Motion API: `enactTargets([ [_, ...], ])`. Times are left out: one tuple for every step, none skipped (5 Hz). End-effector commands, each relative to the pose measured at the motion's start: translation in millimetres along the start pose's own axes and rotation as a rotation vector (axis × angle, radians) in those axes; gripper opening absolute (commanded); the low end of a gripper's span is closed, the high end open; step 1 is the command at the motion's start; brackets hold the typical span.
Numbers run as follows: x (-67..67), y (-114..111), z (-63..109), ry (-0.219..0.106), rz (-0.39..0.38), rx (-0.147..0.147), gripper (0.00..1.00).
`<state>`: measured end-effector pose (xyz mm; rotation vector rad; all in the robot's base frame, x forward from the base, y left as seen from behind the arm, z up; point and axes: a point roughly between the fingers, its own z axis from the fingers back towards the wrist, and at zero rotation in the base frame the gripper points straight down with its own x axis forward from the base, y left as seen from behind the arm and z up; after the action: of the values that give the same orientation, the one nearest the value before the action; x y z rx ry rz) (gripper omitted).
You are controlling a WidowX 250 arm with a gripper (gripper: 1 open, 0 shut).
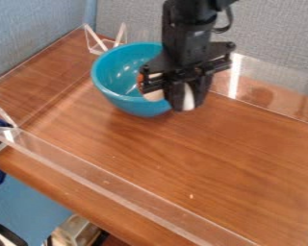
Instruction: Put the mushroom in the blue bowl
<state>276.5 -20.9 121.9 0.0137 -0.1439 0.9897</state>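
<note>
The claw (169,91) points straight down from a black arm (192,24) that enters at 12 o'clock. Its jaws sit narrow around the mushroom (181,94), whose pale stem hangs below the fingers while a sliver of reddish-brown cap shows at the claw's 9 o'clock side. The mushroom is off the table, in the air and gripped.

The blue bowl (124,79) lies at 9 o'clock from the claw. In this view the claw and mushroom overlap the bowl's 3 o'clock rim; whether they touch it cannot be told. The bowl stands upright on the table, its glossy inside catching light.

The wooden table (143,154) spreads toward 6 o'clock from the bowl, bare brown with a faint grain. A clear acrylic wall (80,168) runs along its near edge from 9 o'clock toward 5 o'clock, and another clear panel (266,77) stands at 3 o'clock behind the claw. A grey-blue backdrop (41,24) fills the 11 o'clock corner.
</note>
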Motion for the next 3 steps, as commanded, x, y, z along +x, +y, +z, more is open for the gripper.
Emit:
enactTargets([
  [16.0, -8.7, 8.8, -0.041, 0.008, -0.048, 0.00],
  [21.0, -12.8, 6.3, -0.054, -0.015, -0.053, 0.00],
  [27.4, -15.9, 2.0, -0.069, -0.025, -0.053, 0.00],
])
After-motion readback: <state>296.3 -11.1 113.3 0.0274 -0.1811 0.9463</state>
